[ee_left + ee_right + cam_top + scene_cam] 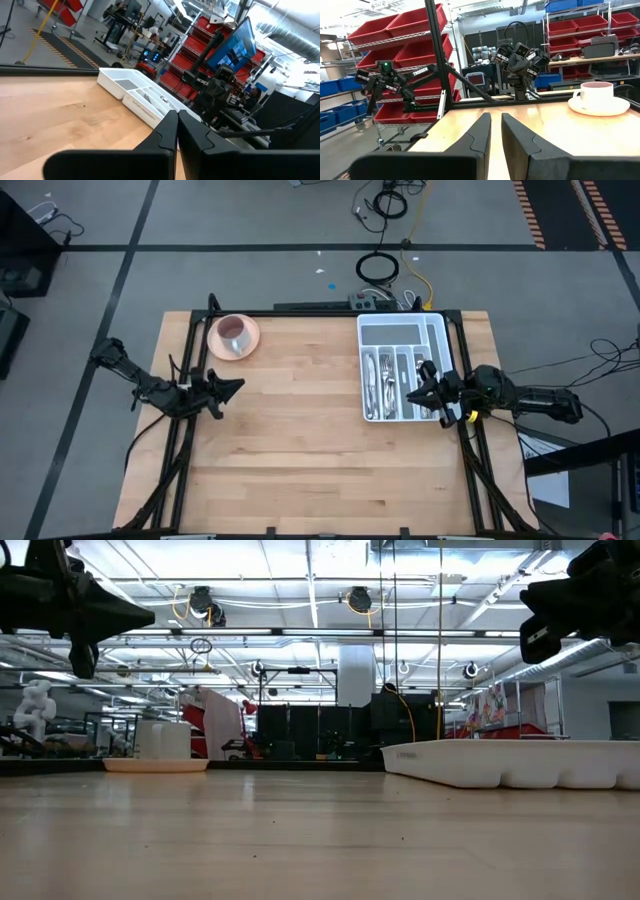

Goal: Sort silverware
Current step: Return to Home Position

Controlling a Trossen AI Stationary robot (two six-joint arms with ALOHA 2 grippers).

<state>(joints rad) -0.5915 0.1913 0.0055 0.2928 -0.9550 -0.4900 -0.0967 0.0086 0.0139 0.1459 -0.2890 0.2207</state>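
The silverware lies in the long compartments of a white tray at the table's far right. My right gripper hovers above the tray's near end, pointing level toward the table's left. In the right wrist view its fingers are drawn almost together with nothing between them. My left gripper hangs over the table's left edge, pointing level toward the right. Its fingers are shut and empty in the left wrist view, which also shows the tray beyond them.
A pink saucer with a cup stands at the far left corner and also shows in the right wrist view. Bare wood spreads between the arms. A black frame borders the table's far edge, with cables on the floor beyond.
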